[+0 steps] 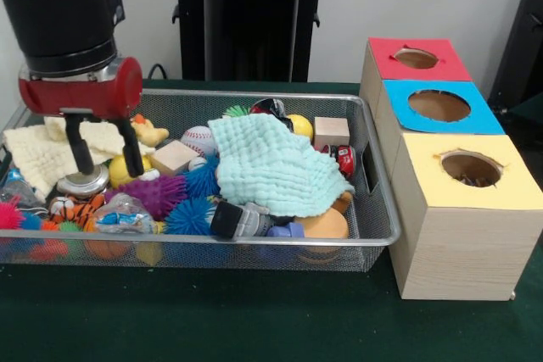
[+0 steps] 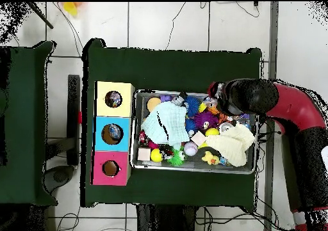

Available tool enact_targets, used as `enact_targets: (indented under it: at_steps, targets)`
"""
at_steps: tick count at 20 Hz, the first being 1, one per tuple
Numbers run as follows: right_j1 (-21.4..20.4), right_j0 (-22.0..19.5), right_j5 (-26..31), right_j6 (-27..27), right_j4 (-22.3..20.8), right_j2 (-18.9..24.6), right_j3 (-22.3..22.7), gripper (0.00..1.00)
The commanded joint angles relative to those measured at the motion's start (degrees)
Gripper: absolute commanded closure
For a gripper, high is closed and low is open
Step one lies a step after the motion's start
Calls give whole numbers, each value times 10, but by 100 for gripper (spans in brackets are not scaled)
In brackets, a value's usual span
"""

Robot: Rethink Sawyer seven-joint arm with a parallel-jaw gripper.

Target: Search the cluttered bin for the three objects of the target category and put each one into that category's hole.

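The wire-mesh bin (image 1: 373, 177) is heaped with objects, with some bare floor showing at its right end and along the edges. A pale green cloth (image 1: 270, 167) blankets the middle, hiding whatever lies beneath. At the left, the gripper (image 1: 106, 157) stands among a cream cloth (image 1: 38, 152), a yellow ball (image 1: 124, 170) and a metal lid (image 1: 82, 181). Spiky purple (image 1: 157, 193) and blue (image 1: 188, 214) balls crowd the near side. To the right, the red (image 1: 417, 58), blue (image 1: 439, 105) and yellow (image 1: 471, 168) box holes lie open from above.
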Motion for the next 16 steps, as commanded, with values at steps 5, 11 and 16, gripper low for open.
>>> enact_targets:
  at_steps: [5, 11, 16]
  targets:
    - [65, -4, -14, -157, -58, 29, -2, 0]
    - [65, -8, -25, -145, -59, 35, 9, 0]
    - [72, -12, -26, -148, -58, 42, 2, 0]
